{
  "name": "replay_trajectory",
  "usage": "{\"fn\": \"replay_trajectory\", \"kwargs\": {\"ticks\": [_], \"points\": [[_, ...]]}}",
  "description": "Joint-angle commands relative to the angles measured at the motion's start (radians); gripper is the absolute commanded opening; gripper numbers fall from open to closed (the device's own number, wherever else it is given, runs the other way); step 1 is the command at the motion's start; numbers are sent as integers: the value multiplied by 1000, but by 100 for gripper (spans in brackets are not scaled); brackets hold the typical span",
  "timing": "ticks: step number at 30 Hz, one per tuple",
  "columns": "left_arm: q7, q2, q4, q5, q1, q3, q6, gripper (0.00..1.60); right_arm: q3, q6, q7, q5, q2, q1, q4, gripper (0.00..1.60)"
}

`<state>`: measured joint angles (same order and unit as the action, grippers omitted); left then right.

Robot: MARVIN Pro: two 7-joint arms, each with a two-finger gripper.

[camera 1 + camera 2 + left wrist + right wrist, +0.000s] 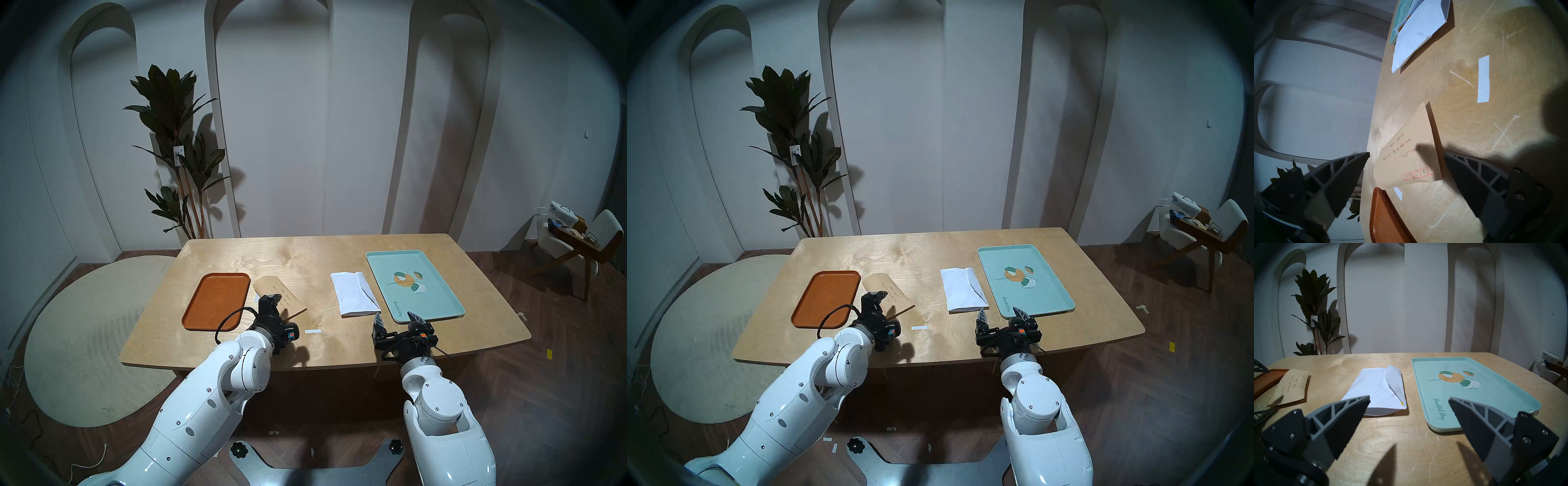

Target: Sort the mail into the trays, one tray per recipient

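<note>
A long tan envelope (271,286) (1415,134) with handwriting and red boxes lies on the table just right of the orange-brown tray (217,302) (1384,218). My left gripper (271,300) (1407,155) is open, turned on its side, with one finger on each side of the envelope's red-printed end and not touching it. A white envelope (354,293) (1379,392) with its flap up lies left of the mint-green tray (390,268) (1491,395). My right gripper (396,319) (1409,399) hangs open and empty near the table's front, between the white envelope and the green tray. Both trays hold nothing.
A white tape strip (312,331) (1483,79) lies on the wooden table (305,258) between the arms; a smaller strip (1398,193) peeks from under the tan envelope. A potted plant (176,142) stands behind the table's left, and a chair (576,244) far right.
</note>
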<state>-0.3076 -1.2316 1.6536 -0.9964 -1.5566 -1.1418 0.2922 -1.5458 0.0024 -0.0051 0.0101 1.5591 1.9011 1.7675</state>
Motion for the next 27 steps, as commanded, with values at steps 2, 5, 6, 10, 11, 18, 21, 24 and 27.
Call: {"fn": "replay_trajectory", "kwargs": {"ticks": [2,5,6,10,11,18,21,24,27], "points": [[-16,-10,-27,4,43,5,-15,160,0,-2,-2,-1,1,-3,25,160],[-19,-11,-38,3,55,7,-24,160,0,-2,-2,-1,1,-3,25,160],[-20,-12,-42,3,60,7,-26,160,0,-2,-2,-1,1,-3,25,160],[-31,-11,-46,3,74,4,-32,160,0,-2,-2,-1,1,-3,25,160],[-33,-10,-46,4,76,2,-33,160,0,-2,-2,-1,1,-3,25,160],[-53,18,-56,22,96,-26,-68,160,0,-3,-2,-1,1,-3,24,160],[-70,32,-48,32,96,-38,-79,88,0,-3,-2,-1,1,-3,24,160],[-84,45,-34,44,90,-49,-90,0,0,-3,-2,-1,1,-3,24,160],[-97,54,-22,56,82,-59,-96,0,0,-3,-2,-1,1,-3,24,160]]}}
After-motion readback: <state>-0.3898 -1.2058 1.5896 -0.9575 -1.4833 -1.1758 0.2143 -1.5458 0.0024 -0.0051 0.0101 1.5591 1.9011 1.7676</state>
